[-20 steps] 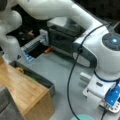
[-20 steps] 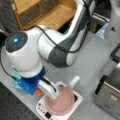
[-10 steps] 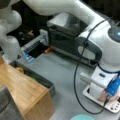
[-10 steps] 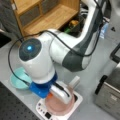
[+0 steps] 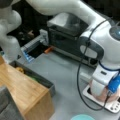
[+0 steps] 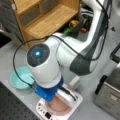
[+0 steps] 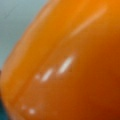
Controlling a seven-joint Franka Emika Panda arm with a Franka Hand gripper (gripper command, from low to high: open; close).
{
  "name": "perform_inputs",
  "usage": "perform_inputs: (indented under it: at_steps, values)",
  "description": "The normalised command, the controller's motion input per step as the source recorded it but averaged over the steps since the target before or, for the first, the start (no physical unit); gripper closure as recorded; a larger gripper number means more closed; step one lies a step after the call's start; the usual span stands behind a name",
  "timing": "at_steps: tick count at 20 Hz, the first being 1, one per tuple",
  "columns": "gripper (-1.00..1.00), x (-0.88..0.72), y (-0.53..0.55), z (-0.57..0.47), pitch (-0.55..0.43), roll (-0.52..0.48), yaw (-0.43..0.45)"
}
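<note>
A glossy orange-pink bowl (image 5: 102,98) sits on a white electric hob with buttons along its front edge. In both front views the arm's wrist hangs right over it. My gripper (image 6: 65,96) reaches down into the bowl (image 6: 58,108), and the hand and blue wrist camera mount (image 6: 47,92) hide the fingertips. A shiny orange thing held in my gripper fills the wrist view at very close range. The hob (image 6: 44,114) stands at the table's near edge.
A teal bowl (image 6: 18,78) lies beside the hob. A wooden shelf unit (image 6: 50,22) and a grey bin (image 5: 37,76) of small items stand nearby. A metal oven-like box (image 5: 67,32) lies behind the arm. A black cable (image 5: 80,82) loops beside the wrist.
The wrist has swung over the bowl and come down closer to it, so it now covers more of the bowl. The bowl and the hob have not moved.
</note>
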Motion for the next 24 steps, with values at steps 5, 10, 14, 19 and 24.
perform_inputs:
  at_steps: [5,10,14,19,24]
  values:
    - [1.0,-0.24,0.17,-0.22,-0.249,-0.167,-0.053]
    - [1.0,-0.19,0.12,-0.18,-0.218,-0.16,-0.063]
    - [1.0,-0.18,0.08,-0.13,-0.189,-0.163,-0.053]
    - [-1.0,-0.2,0.06,-0.11,-0.181,-0.163,-0.033]
    - [-1.0,-0.22,0.0,-0.09,-0.181,-0.161,-0.005]
